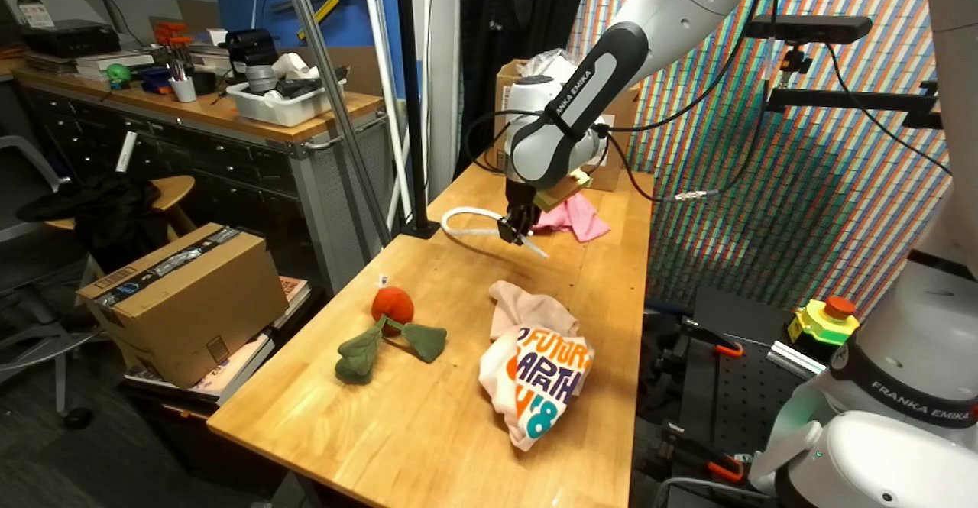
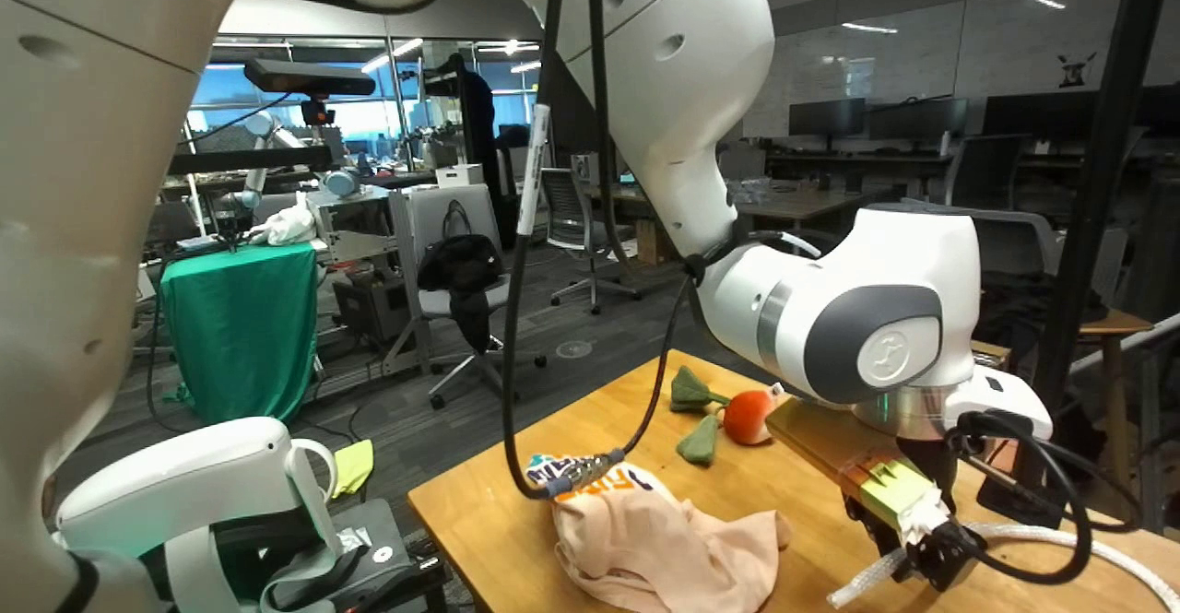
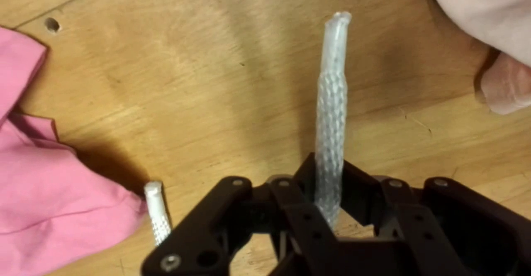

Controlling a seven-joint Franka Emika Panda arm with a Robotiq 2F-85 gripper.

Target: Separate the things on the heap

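A black two-fingered tool [image 1: 515,231] pinches a white braided rope [image 1: 467,210] near one end in an exterior view, the rope's length curling back above a pale wooden worktop [image 1: 367,447]. A crumpled pink cloth [image 1: 578,219] lies behind the tool, partly hidden; well apart from it rests a red-orange stuffed ball [image 1: 393,305] with green cloth leaves [image 1: 425,341]. Those two appear already sorted, each on its own patch of wood.

In an exterior view, a rumpled peach fabric bundle [image 2: 673,548] with multicoloured lettering lies in the foreground, apart from the stuffed ball and short of the rope, its print partly masked by a hanging silver cable connector [image 2: 588,472]. Whether the bundle is one garment or two cannot be told, but it too looks separated.

In the wrist view, the rope runs between the tool's fingers, its gripped end reaching out over the worktop between the pink cloth and the peach bundle. The rope's far tip [image 3: 154,189] shows at the pink cloth's edge; whether the two touch cannot be told. No mixed heap shows, and the separation looks nearly complete: what seems to remain is setting the rope down clear of the pink cloth and releasing it.
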